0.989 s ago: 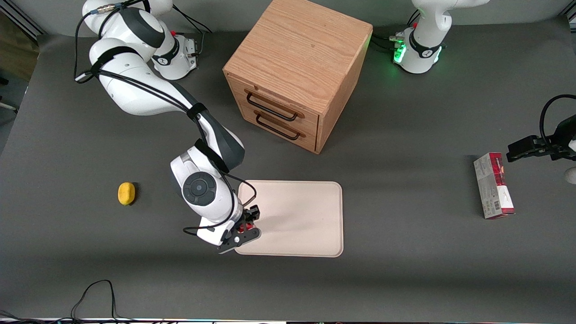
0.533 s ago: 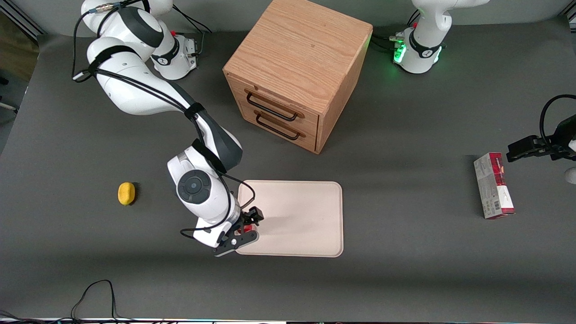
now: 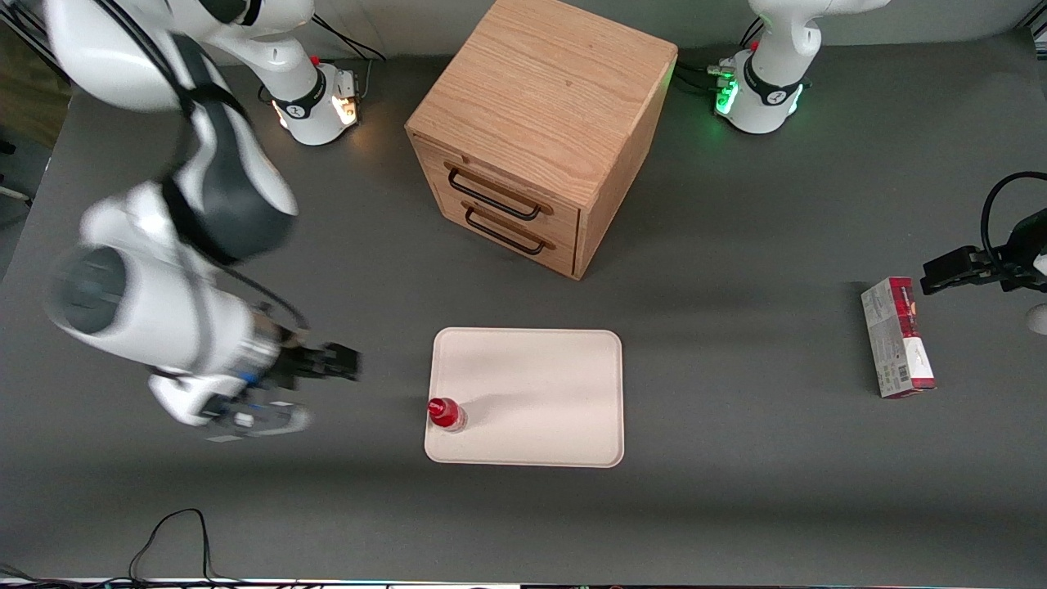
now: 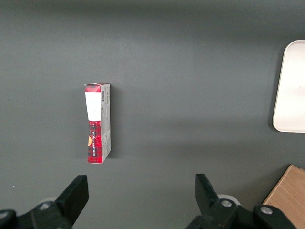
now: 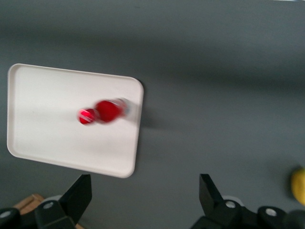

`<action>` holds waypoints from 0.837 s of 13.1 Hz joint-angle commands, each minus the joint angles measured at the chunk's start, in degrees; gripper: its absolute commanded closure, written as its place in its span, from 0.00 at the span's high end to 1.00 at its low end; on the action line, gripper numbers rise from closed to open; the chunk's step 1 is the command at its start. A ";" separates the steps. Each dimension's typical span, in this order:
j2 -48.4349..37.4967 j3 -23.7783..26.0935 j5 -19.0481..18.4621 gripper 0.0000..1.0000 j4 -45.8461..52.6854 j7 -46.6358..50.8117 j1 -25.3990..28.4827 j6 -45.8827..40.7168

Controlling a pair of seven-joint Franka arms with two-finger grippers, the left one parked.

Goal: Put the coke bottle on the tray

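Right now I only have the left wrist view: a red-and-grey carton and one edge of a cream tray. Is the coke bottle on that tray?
Observer: Yes. The coke bottle stands upright on the tray, close to the rim at the working arm's end.
Operator: Is the gripper holding it?
Observer: No. The gripper is open and empty, off the tray, over the table toward the working arm's end.
Operator: Anything else on that side?
Observer: The right wrist view shows a yellow object on the table, well apart from the tray.
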 commanded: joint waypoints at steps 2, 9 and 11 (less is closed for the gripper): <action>-25.30 -9.43 3.16 1.00 -30.72 -2.61 0.10 2.20; -41.18 -14.02 0.52 1.00 -43.44 -6.48 0.10 -0.17; -40.22 -14.02 0.52 1.00 -41.86 -5.78 0.01 -1.66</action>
